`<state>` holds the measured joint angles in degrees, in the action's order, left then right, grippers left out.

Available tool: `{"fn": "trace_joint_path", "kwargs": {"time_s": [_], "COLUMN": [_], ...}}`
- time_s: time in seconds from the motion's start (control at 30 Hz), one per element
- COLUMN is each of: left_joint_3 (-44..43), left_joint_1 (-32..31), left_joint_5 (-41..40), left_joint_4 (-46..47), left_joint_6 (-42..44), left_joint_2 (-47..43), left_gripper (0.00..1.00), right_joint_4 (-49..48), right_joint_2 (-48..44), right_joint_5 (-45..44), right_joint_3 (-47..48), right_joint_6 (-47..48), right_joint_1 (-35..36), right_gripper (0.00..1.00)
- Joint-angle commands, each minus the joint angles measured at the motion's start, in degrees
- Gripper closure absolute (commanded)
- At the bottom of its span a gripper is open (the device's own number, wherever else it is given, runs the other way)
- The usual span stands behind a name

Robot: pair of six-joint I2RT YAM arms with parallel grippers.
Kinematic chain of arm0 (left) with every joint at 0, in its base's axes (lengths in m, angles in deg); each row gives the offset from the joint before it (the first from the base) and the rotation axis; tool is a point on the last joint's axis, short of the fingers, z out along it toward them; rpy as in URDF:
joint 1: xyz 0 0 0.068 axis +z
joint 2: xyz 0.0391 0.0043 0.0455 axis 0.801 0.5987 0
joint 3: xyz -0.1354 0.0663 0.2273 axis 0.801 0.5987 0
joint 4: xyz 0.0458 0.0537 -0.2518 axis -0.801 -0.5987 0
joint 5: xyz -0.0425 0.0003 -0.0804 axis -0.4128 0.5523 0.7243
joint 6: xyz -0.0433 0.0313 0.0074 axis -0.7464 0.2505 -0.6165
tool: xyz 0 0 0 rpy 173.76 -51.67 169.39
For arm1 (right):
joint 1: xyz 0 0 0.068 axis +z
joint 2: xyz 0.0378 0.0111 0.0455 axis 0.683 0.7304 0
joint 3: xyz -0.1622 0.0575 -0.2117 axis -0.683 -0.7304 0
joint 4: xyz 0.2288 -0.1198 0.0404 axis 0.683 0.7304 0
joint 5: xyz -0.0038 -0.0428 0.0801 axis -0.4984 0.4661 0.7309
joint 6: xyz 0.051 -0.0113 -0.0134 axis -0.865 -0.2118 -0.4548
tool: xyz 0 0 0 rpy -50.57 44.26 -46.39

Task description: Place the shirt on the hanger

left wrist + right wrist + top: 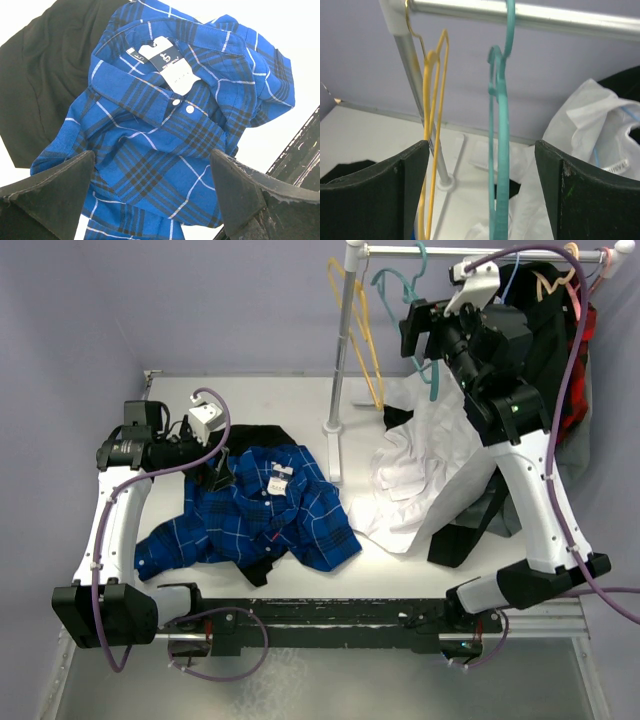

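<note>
The blue plaid shirt (262,512) lies crumpled on the table's left half, collar and white neck label (167,62) facing up. My left gripper (218,475) hovers well above its collar end, open; in the left wrist view plaid cloth (165,140) fills the gap between the fingers (50,192), which hold nothing. The teal hanger (425,360) hangs by its hook on the metal rail (480,252) at the back. My right gripper (418,328) is raised to it and open, with the hanger's thin body (499,150) between the fingers (570,195), untouched.
A yellow hanger (365,340) hangs on the same rail beside the rack's upright pole (340,370). A white shirt (420,470) drapes below the teal hanger. A black garment (255,435) lies under the plaid shirt's far side. Dark clothes (550,330) hang at the rail's right end.
</note>
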<state>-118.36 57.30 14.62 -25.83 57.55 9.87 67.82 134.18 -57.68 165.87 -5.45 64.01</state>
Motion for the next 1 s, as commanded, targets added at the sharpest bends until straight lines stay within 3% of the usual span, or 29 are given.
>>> {"fn": "trace_joint_path", "kwargs": {"time_s": [0.0, 0.23, 0.47, 0.7, 0.8, 0.97], "left_joint_3": [-0.1, 0.6, 1.7, 2.6, 2.9, 3.6], "left_joint_1": [-0.1, -0.2, -0.2, -0.2, -0.2, -0.2], "left_joint_5": [1.0, 0.7, 0.1, -0.4, -0.7, -0.9], "left_joint_4": [1.2, 1.8, 3.0, 3.9, 4.1, 4.5], "left_joint_6": [-0.3, -0.5, -0.8, -1.0, -1.0, -1.2], "left_joint_2": [-0.2, 0.3, 0.8, 1.3, 1.3, 1.4], "left_gripper": [0.0, 0.0, 0.0, 0.01, 0.0, 0.0], "right_joint_4": [-1.1, 1.7, 3.5, 0.5, -0.6, -1.5], "right_joint_2": [4.9, 15.4, 25.1, 26.7, 26.1, 24.5], "right_joint_5": [0.1, -2.4, -11.3, -13.5, -13.8, -12.2], "right_joint_3": [9.4, 19.4, 28.7, 27.1, 25.5, 22.6], "right_joint_6": [1.1, 1.7, 2.8, 1.3, 1.2, 1.1], "right_joint_1": [0.1, 0.1, -0.2, -0.8, -1.2, -1.9], "right_gripper": [0.12, 0.12, 0.12, 0.2, 0.3, 0.74]}}
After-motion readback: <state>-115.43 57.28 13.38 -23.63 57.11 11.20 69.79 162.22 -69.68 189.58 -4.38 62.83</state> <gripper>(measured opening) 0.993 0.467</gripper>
